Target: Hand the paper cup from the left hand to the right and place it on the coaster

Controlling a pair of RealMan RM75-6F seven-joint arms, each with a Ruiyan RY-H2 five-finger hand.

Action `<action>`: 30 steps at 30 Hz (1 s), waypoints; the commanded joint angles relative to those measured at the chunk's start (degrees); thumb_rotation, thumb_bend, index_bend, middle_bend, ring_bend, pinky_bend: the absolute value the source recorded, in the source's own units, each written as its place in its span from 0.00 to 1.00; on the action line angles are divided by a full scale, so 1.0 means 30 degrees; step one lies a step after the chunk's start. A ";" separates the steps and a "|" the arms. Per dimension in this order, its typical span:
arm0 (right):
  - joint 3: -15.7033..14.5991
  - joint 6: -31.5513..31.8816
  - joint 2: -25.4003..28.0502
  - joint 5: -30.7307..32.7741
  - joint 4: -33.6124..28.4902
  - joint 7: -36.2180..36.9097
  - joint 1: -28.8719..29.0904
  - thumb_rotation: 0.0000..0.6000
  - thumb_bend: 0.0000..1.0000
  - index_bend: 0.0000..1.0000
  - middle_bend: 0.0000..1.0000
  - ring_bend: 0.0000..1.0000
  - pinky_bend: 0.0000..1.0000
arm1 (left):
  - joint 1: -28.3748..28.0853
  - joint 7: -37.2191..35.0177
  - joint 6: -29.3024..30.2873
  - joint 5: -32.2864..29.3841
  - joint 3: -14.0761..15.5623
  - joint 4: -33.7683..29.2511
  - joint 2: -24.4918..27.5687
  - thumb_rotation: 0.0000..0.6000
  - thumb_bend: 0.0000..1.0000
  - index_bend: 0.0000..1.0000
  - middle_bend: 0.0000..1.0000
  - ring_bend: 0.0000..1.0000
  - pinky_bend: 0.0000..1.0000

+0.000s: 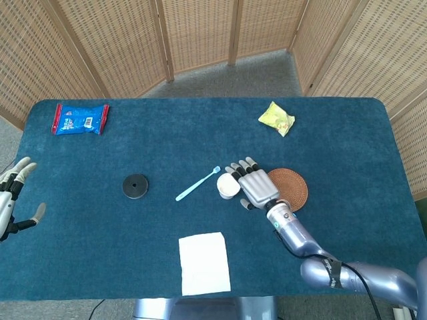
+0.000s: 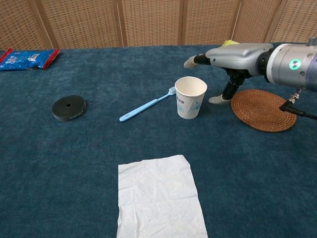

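Note:
The white paper cup (image 2: 190, 96) stands upright mid-table, seen from above as a white disc (image 1: 227, 186) in the head view. My right hand (image 1: 253, 185) hovers just right of it with fingers spread, holding nothing; in the chest view my right hand (image 2: 229, 60) has its fingers stretched over and beside the cup's rim with a small gap. The round woven coaster (image 2: 263, 109) lies right of the cup, partly behind the hand (image 1: 291, 189). My left hand (image 1: 12, 200) is at the table's far left edge, fingers apart and empty.
A light blue toothbrush (image 2: 147, 105) lies left of the cup. A black tape roll (image 2: 69, 107) sits further left. A white napkin (image 2: 160, 196) lies near the front edge. A blue snack packet (image 1: 79, 119) and a yellow-green packet (image 1: 276, 118) sit at the back.

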 commanded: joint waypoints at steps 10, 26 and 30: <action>-0.1020 0.0215 -0.0203 0.2764 0.0047 -0.1900 0.1922 1.00 0.40 0.00 0.00 0.00 0.00 | 0.0348 -0.0612 -0.0239 0.0107 -0.0310 0.0563 -0.0175 0.98 0.47 0.00 0.00 0.00 0.00; -0.1944 0.1009 -0.0658 0.4210 0.0320 -0.2455 0.3453 1.00 0.45 0.02 0.00 0.00 0.05 | 0.0863 -0.1226 -0.0445 -0.0028 -0.0577 0.1213 -0.0433 0.98 0.47 0.00 0.00 0.00 0.00; -0.2053 0.1322 -0.0502 0.4111 0.0025 -0.2262 0.3477 1.00 0.45 0.02 0.00 0.00 0.06 | 0.0820 -0.1303 -0.0664 -0.0067 -0.0678 0.1361 -0.0536 0.98 0.47 0.00 0.00 0.00 0.00</action>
